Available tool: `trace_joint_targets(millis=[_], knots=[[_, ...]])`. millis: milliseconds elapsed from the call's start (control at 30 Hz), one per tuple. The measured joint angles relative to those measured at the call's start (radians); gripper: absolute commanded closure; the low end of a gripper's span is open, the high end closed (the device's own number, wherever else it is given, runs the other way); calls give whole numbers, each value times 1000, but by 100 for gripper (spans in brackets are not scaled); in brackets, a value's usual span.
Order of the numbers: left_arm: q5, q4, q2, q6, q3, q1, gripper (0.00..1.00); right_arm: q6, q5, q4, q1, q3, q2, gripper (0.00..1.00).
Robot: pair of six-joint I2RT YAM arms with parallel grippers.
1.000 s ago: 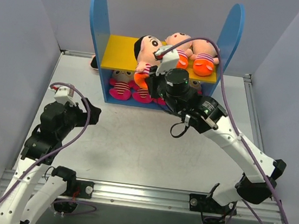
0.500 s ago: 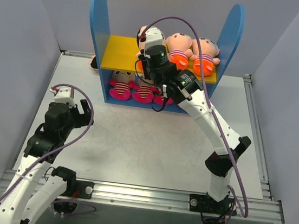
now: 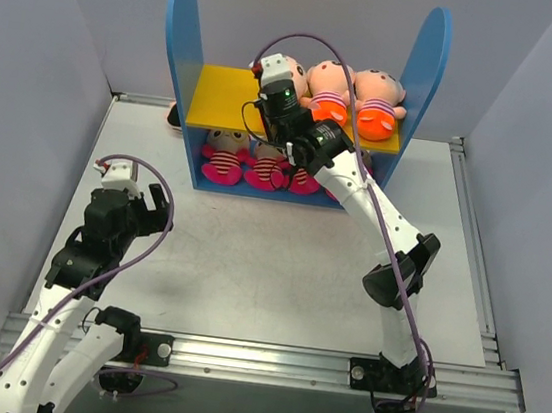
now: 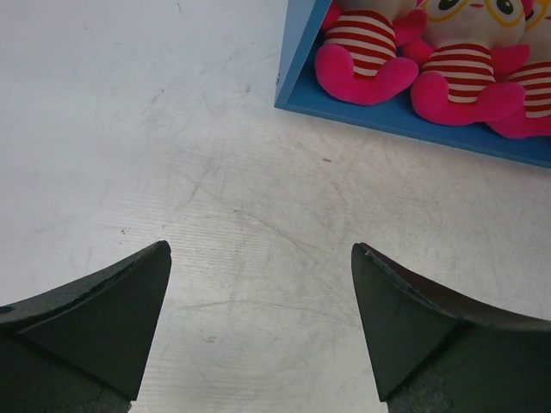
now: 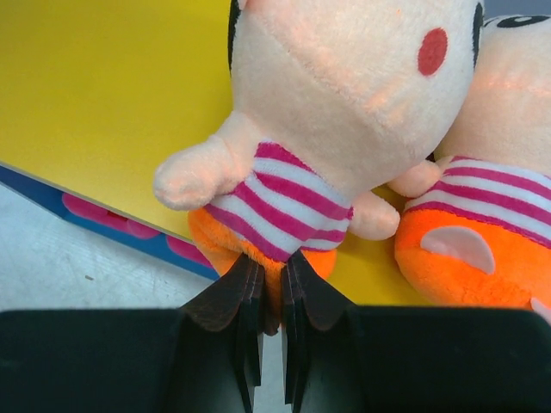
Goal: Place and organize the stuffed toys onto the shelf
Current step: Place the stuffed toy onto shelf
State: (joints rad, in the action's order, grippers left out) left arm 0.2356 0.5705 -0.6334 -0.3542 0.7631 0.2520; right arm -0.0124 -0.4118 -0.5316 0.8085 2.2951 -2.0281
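The shelf [image 3: 183, 39] stands at the back of the table, with a yellow upper board [image 5: 103, 86] and a blue base [image 4: 387, 120]. My right gripper [image 3: 279, 84] is over the upper board, shut on the orange bottom of a peach-headed stuffed toy [image 5: 344, 112]; its fingers [image 5: 245, 292] pinch the plush at the board's front edge. Two more peach toys [image 3: 330, 80] [image 3: 375, 96] lie to its right. Four magenta striped toys [image 3: 223, 165] [image 3: 260, 172] [image 3: 299, 179] sit on the lower level, and three also show in the left wrist view [image 4: 362, 60]. My left gripper [image 3: 150, 206] is open and empty above the bare table [image 4: 258, 318].
A dark object [image 3: 174, 113] lies behind the shelf's left panel, mostly hidden. The left part of the yellow board [image 3: 219, 94] is bare. Grey walls enclose the table on three sides. A metal rail [image 3: 268, 357] runs along the near edge.
My right arm has carried the peach toy down onto the upper board, left of the other two. My left arm has barely moved.
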Motion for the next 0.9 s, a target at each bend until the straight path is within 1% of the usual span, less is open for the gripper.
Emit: trace_joint_targets(millis=[500, 633, 733, 833, 867, 900], knots=[[0, 1, -3, 0, -4, 0, 6, -69, -42, 87, 0, 25, -32, 100], [0, 1, -3, 0, -5, 0, 6, -77, -55, 102, 0, 34, -57, 95], [0, 1, -3, 1, -5, 0, 6, -80, -62, 103, 0, 35, -68, 89], [-1, 0, -3, 1, -5, 0, 6, -81, -70, 111, 0, 35, -71, 81], [0, 0, -3, 1, -5, 0, 6, -82, -72, 113, 0, 35, -72, 76], [0, 1, -3, 1, -5, 0, 6, -80, -72, 116, 0, 35, -72, 73]])
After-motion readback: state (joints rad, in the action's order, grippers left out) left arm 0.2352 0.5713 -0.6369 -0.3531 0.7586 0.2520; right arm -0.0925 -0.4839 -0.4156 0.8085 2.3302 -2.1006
